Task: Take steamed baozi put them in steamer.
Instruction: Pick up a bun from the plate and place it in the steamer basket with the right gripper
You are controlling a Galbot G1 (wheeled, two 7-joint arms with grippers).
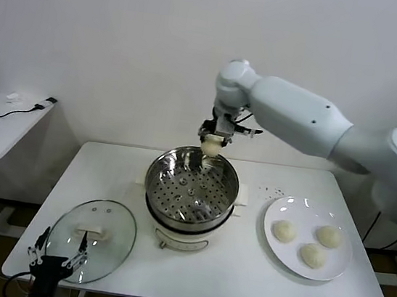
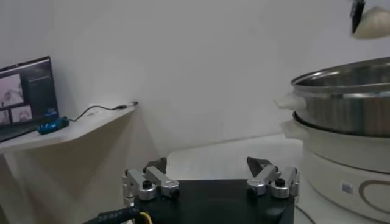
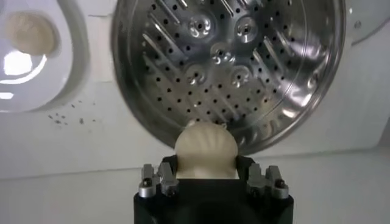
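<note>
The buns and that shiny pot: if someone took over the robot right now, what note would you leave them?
Right gripper: shut on one baozi, held above the far rim of the steamer.
Left gripper: open, empty, parked low at the table's near left corner, by the glass lid.
Steamer tray: no buns in it yet.
Plate: three baozi waiting.
Done: first bun picked up and carried over.
Left: lower and release it into the tray, then move the other three.

Head view high up, looking forward and down over the white table (image 1: 241,271); left wrist view low at table edge, facing sideways at the steamer (image 2: 347,91); right wrist view close above, staring straight down into that same steamer (image 3: 231,67)
</note>
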